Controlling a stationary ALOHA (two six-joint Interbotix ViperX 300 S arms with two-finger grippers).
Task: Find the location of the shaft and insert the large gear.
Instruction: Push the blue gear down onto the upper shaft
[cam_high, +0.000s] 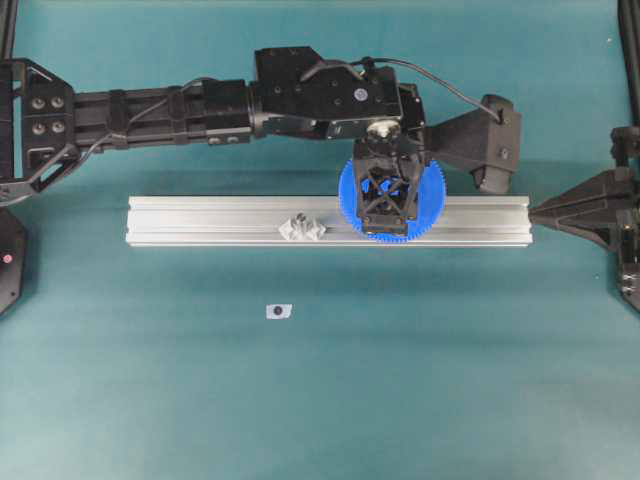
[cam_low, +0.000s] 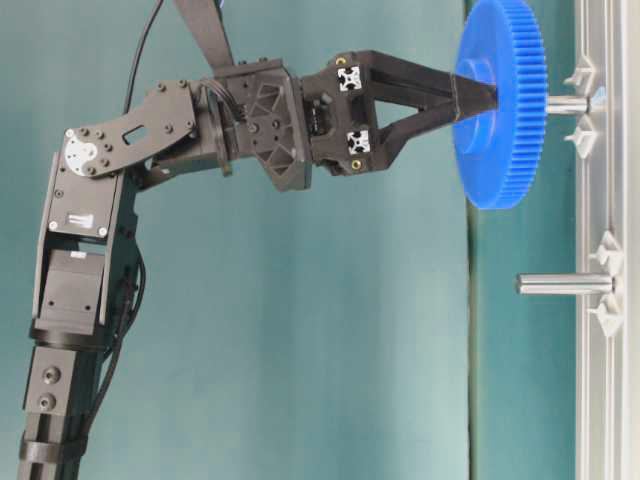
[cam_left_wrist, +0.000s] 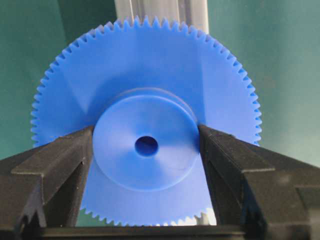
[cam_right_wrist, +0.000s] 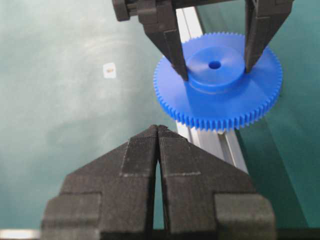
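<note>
Aluminium rail (cam_high: 200, 220): lies left to right across the teal table (cam_high: 150, 400). Short peg with close-set clear mounts (cam_high: 303, 228): mid-rail. Small sticker (cam_high: 279, 311): on the table, nearer than the rail. Large gear (cam_high: 430, 205): bright blue, over the rail's right part, on the shaft (cam_low: 567, 104). Left gripper (cam_left_wrist: 146, 137): fingers (cam_left_wrist: 67, 155) bracket the gear's raised hub; contact cannot be told. Right gripper (cam_right_wrist: 158, 131): far right, closed, holding nothing.

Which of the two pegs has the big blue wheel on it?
The shaft, the upper peg in the table-level view. The large gear sits right at its tip, while the other peg below stands bare.
</note>
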